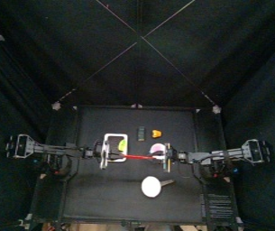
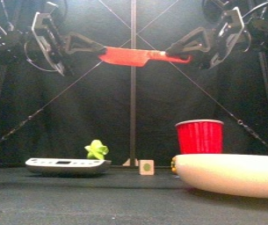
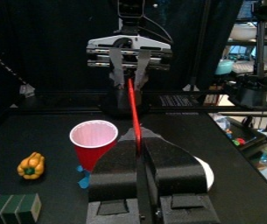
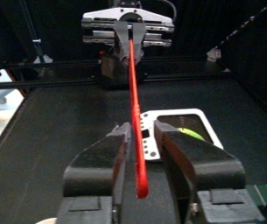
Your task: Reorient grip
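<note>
A small black bench [image 1: 104,194] is seen inside a pen of black curtains [image 1: 32,63], with thin cross-braced cables stretched behind and above it. Past the curtains, in the left wrist view, part of a room with shelves and equipment is glimpsed.

On the bench, a red cup [image 2: 199,137] is stood upright just behind a large white bowl [image 2: 232,174], which lies nearest the front edge. A white scale [image 2: 66,164] is placed toward the other side, and a yellow-green pepper [image 2: 96,149] lies on top of it. A small tan block [image 2: 147,167] is set between the scale and the bowl. In the left wrist view an orange-yellow pepper [image 3: 31,165] and a dark green block [image 3: 11,206] are also shown on the bench, beside the cup.

A red knife [image 2: 134,57] is held level in the air, well above the bench and roughly over its middle, spanning the gap between the two arms. One end is gripped by the left gripper [image 3: 145,156], whose jaws are closed on it. The other end is lodged between the jaws of the right gripper [image 4: 144,148], which stand close on either side of the thin red bar; whether they are pressed on it cannot be told. Nothing on the bench is touched by the knife, and the cup and bowl stand well below it.
</note>
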Action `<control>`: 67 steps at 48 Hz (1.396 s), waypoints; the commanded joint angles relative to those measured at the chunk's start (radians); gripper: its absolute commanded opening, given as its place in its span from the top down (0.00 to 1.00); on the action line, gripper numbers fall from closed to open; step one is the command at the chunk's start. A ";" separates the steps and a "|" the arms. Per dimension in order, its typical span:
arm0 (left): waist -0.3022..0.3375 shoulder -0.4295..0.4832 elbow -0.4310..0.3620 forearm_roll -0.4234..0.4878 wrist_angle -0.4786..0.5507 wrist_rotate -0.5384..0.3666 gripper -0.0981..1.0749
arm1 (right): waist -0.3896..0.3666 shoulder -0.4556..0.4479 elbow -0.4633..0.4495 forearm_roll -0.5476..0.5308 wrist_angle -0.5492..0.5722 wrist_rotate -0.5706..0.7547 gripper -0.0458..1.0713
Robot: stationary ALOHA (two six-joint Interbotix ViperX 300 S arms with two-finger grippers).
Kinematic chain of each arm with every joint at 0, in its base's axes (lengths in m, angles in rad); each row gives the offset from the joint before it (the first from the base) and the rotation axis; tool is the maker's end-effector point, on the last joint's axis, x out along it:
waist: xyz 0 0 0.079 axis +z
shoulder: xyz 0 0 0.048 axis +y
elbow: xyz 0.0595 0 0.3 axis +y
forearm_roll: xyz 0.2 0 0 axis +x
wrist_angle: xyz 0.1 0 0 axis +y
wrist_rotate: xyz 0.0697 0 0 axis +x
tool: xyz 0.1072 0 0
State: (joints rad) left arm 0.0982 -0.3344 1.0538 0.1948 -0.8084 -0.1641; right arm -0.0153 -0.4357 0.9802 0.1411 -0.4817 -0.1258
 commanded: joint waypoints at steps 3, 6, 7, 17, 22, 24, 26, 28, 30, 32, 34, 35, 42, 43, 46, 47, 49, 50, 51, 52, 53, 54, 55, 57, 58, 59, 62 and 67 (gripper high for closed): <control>0.002 -0.002 -0.009 -0.009 -0.005 0.003 0.66 | 0.002 -0.017 -0.040 0.049 0.054 0.026 0.22; 0.003 -0.002 -0.002 -0.017 -0.005 0.003 0.66 | 0.000 -0.028 -0.057 0.081 0.118 0.052 0.21; 0.005 -0.002 0.002 -0.020 -0.005 0.003 0.66 | 0.002 -0.032 -0.063 0.091 0.144 0.061 0.21; 0.028 -0.012 0.031 -0.066 -0.005 0.005 0.66 | -0.003 -0.071 -0.169 0.135 0.460 0.123 0.21; 0.038 -0.023 0.043 -0.075 -0.005 0.005 0.66 | -0.026 -0.080 -0.264 0.135 0.660 0.149 0.21; 0.041 -0.026 0.048 -0.075 -0.005 0.005 0.66 | -0.048 -0.077 -0.299 0.135 0.726 0.155 0.21; 0.043 -0.031 0.051 -0.075 -0.005 0.005 0.66 | -0.072 -0.074 -0.331 0.137 0.788 0.158 0.21; 0.043 -0.035 0.054 -0.075 -0.005 0.005 0.66 | -0.104 -0.071 -0.360 0.140 0.847 0.160 0.21; 0.043 -0.040 0.055 -0.075 -0.005 0.005 0.66 | -0.141 -0.063 -0.388 0.143 0.894 0.161 0.21; 0.043 -0.044 0.058 -0.075 -0.005 0.005 0.66 | -0.192 -0.051 -0.417 0.149 0.946 0.161 0.21; 0.043 -0.048 0.058 -0.075 -0.005 0.005 0.66 | -0.230 -0.040 -0.437 0.155 0.974 0.160 0.21; 0.043 -0.051 0.058 -0.075 -0.005 0.006 0.66 | -0.249 -0.034 -0.446 0.156 0.983 0.158 0.21; 0.089 -0.083 0.043 -0.063 0.009 0.006 0.66 | -0.342 0.037 -0.511 0.133 1.043 0.135 0.21; 0.098 -0.087 0.041 -0.057 0.015 0.006 0.66 | -0.348 0.048 -0.518 0.123 1.048 0.130 0.21; 0.127 -0.103 0.041 -0.034 0.041 0.008 0.66 | -0.360 0.083 -0.543 0.084 1.058 0.115 0.21; 0.138 -0.107 0.041 -0.021 0.054 0.008 0.66 | -0.360 0.094 -0.551 0.069 1.060 0.104 0.21; 0.161 -0.118 0.043 0.008 0.072 0.008 0.66 | -0.360 0.109 -0.565 0.041 1.058 0.083 0.21; 0.175 -0.124 0.043 0.021 0.081 0.006 0.66 | -0.360 0.114 -0.571 0.032 1.058 0.071 0.21; 0.186 -0.129 0.044 0.037 0.091 0.006 0.66 | -0.360 0.121 -0.575 0.021 1.057 0.058 0.21; 0.199 -0.133 0.046 0.054 0.100 0.005 0.66 | -0.360 0.126 -0.583 0.017 1.055 0.046 0.21; 0.212 -0.138 0.049 0.067 0.107 0.005 0.66 | -0.360 0.130 -0.588 0.012 1.052 0.035 0.21; 0.230 -0.147 0.052 0.089 0.120 0.005 0.66 | -0.364 0.137 -0.597 0.008 1.046 0.021 0.21; 0.242 -0.153 0.055 0.101 0.127 0.005 0.66 | -0.367 0.141 -0.601 0.008 1.042 0.014 0.21; 0.272 -0.166 0.064 0.129 0.138 0.005 0.66 | -0.373 0.147 -0.611 0.011 1.029 0.003 0.21; 0.287 -0.170 0.069 0.143 0.140 0.005 0.66 | -0.377 0.150 -0.614 0.015 1.022 -0.003 0.21; 0.304 -0.175 0.075 0.156 0.141 0.003 0.66 | -0.385 0.152 -0.617 0.018 1.014 -0.012 0.21; 0.362 -0.190 0.095 0.206 0.143 -0.002 0.66 | -0.397 0.160 -0.621 0.026 0.992 -0.026 0.21; 0.443 -0.196 0.115 0.276 0.141 -0.014 0.66 | -0.407 0.181 -0.629 0.031 0.986 -0.026 0.21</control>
State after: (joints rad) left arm 0.4740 -0.5262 1.1720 0.4172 -0.6627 -0.1672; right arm -0.4096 -0.2531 0.3804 0.1672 0.5170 -0.1519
